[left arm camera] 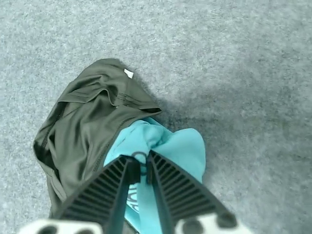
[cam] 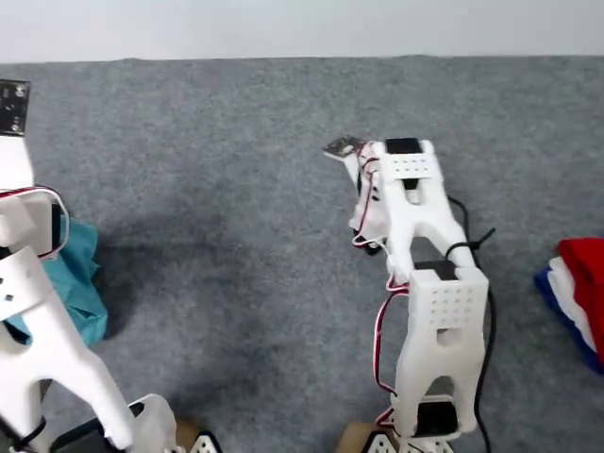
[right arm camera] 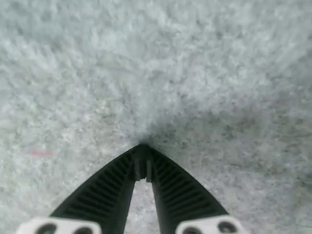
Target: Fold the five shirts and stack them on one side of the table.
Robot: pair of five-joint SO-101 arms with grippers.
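Logged left gripper clenched on a fold of teal shirt, at the table's 9 o'clock edge in high view. Noted dark olive shirt bunched, touching the teal. Found right gripper pinched closed, holding nothing, over grey carpet near centre. Recorded red, white and blue stack at 3 o'clock edge.

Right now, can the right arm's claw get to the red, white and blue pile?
Probably yes: the carpet beside the pile is bare, though the right claw points away and must swing round.
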